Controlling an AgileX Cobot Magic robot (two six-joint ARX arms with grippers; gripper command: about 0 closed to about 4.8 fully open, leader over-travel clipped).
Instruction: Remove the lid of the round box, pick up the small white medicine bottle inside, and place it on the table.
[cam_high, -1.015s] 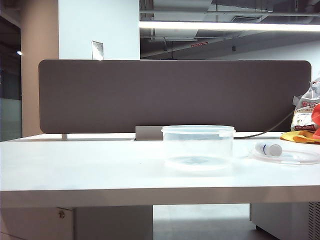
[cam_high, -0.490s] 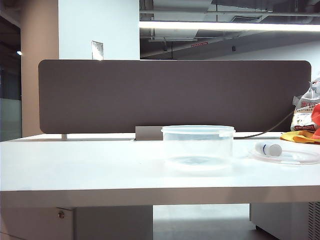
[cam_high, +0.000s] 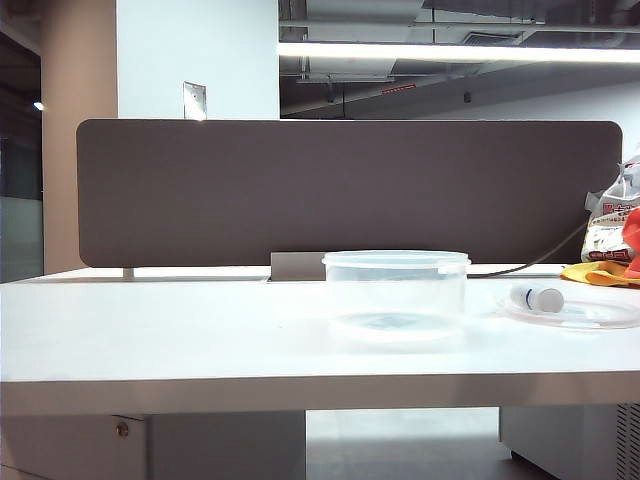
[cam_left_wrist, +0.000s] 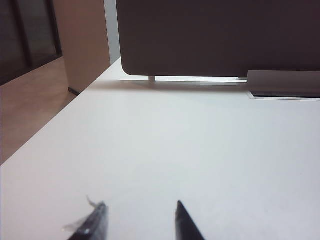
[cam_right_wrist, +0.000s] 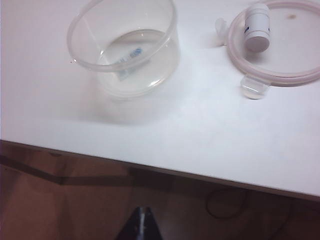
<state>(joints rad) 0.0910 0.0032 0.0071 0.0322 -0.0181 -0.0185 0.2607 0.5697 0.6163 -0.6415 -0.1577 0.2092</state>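
Two grippers are seen only in their own wrist views, neither in the exterior view; the right gripper (cam_right_wrist: 141, 223) is pulled back off the near edge of the table (cam_right_wrist: 200, 140), over the floor, its fingers pressed together and holding nothing; the left gripper (cam_left_wrist: 139, 220) is held level, well above a bare stretch of the table on the left side, its fingertips (cam_left_wrist: 97, 220) parted by a moderate gap with nothing between them, though a scrap of clear film appears stuck to one tip. Both being withdrawn and empty, the work is judged done or all but done.

Further in, the round box (cam_right_wrist: 125, 55) stands open near the table's middle; it is a clear, low tub with a thicker rim, empty, with a bluish mark showing faintly through its base. Just beside it, to the right in the exterior view, the lid (cam_right_wrist: 280, 75) lies flat on the table, a frosted ring-rimmed disc with small tabs; the small white medicine bottle (cam_right_wrist: 257, 28) lies on its side on the lid, white-capped, a blue mark on its label; it thus rests on the lid rather than on bare table. At the back, the dark divider panel (cam_high: 350, 190) closes off the desk.
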